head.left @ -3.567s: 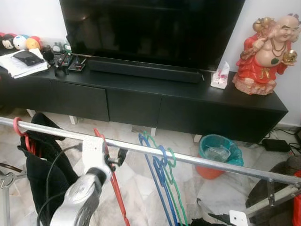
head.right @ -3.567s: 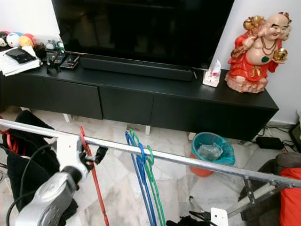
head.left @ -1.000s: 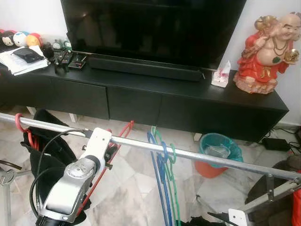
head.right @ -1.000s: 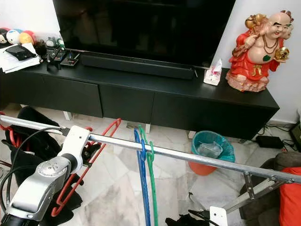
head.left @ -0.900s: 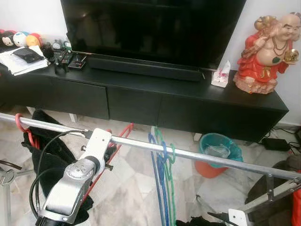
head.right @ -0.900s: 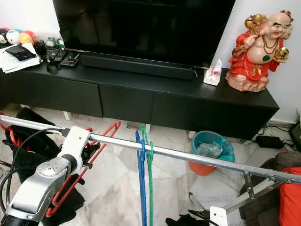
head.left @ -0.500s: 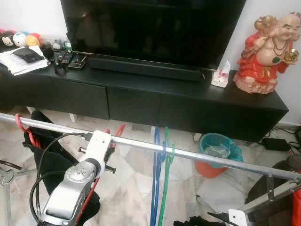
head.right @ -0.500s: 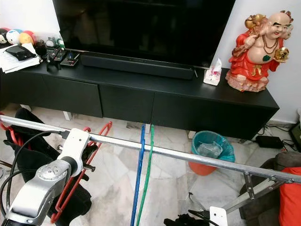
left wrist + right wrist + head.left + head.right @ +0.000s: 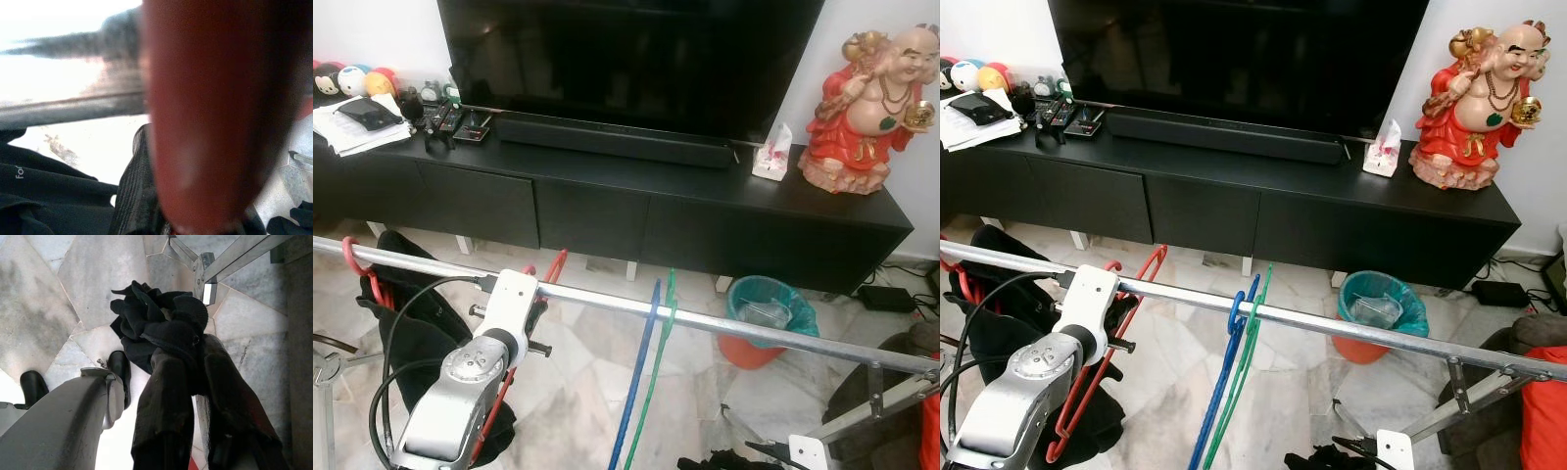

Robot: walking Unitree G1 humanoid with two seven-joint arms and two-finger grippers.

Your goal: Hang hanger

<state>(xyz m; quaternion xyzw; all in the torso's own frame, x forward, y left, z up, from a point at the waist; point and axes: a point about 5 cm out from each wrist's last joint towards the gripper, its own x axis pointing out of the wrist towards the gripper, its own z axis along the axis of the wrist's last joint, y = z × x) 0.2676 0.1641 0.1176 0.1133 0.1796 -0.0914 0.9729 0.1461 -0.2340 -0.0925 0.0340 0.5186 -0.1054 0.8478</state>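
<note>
Black cloth (image 9: 156, 328) between jaws

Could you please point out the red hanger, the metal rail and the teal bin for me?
red hanger (image 9: 1149, 268), right eye view, on its upper red arm just beyond the rail.
metal rail (image 9: 773, 335), left eye view, on a bare stretch of the tube.
teal bin (image 9: 800, 324), left eye view, on its rim.

Legible text: none. Left wrist view, black garment (image 9: 58, 193): small pale marking at its edge, too blurred to read. Papers (image 9: 352, 125) on the TV console (image 9: 607, 186): no print can be made out. Tissue packet (image 9: 769, 157) beside the red figurine (image 9: 862, 98): pattern only, no lettering. Television (image 9: 626, 59): screen dark, no brand visible
</note>
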